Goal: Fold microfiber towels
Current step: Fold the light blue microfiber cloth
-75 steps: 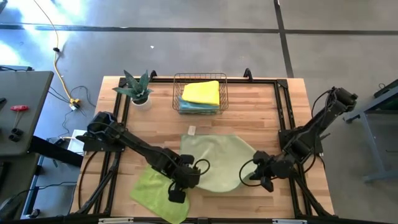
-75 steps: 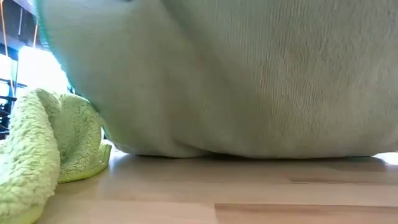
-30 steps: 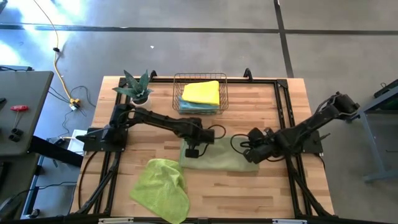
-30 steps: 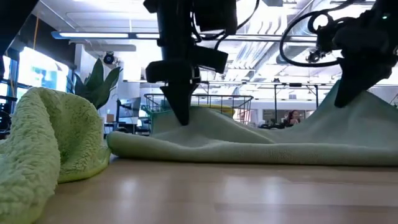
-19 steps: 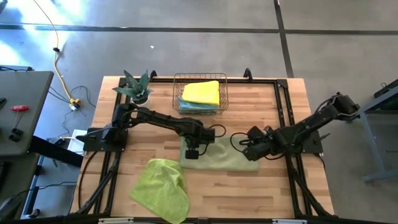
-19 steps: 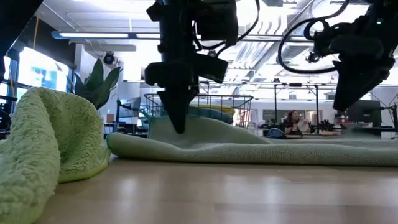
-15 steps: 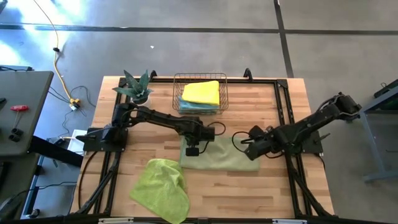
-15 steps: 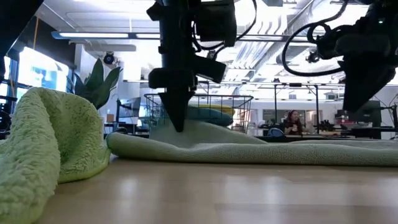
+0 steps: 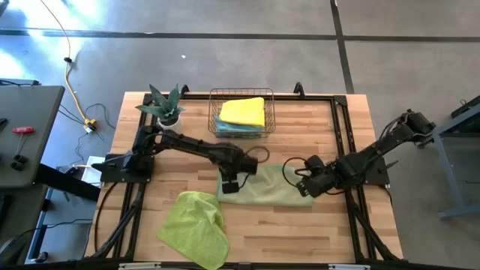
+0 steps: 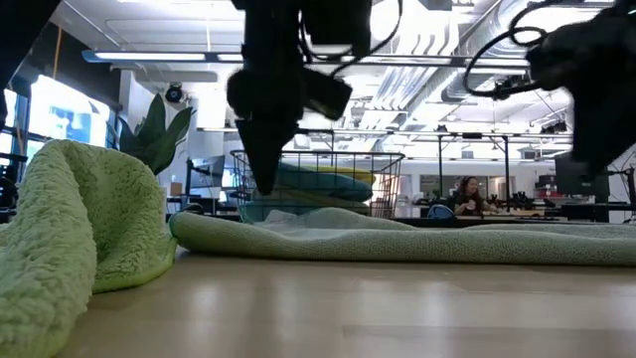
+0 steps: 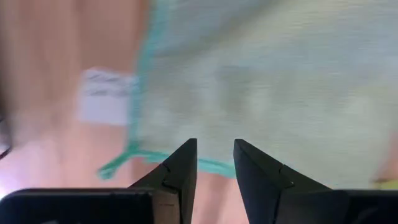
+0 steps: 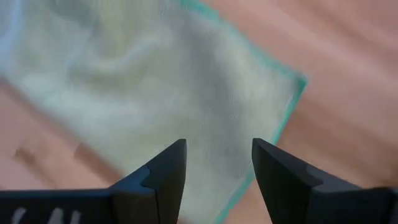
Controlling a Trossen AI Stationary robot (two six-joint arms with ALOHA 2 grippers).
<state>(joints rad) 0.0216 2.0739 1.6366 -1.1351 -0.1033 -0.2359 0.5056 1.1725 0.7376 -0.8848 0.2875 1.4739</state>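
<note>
1. Towel, lime green: crumpled heap at the near left of the bench, part hanging at the bench's front edge. In the low view it fills the left side as a fuzzy mound, cut off by the picture's edge.
2. Pale sage towel: folded into a flat rectangle mid-bench, beyond the lime one and apart from it. Low view shows it as a long low ridge running off the picture's right edge.
3. Left end effector: over the sage towel's left end, fingers slightly parted, nothing between them. Left wrist view shows the fingers above the teal-hemmed corner; a white tag lies on the wood just beside the hem, print unreadable.
4. Right end effector: over the towel's right end, fingers partly open, holding nothing. Right wrist view has the towel corner under the fingers; picture is blurred.
5. Low view: both arms are dark silhouettes; right fingertips are near the right edge there.
6. Wire basket at the far middle: yellow towel on top, light blue towel under it, mostly covered.
7. Potted plant at far left, beside the basket.
8. Person seated in the room behind, small and hard to make out.
</note>
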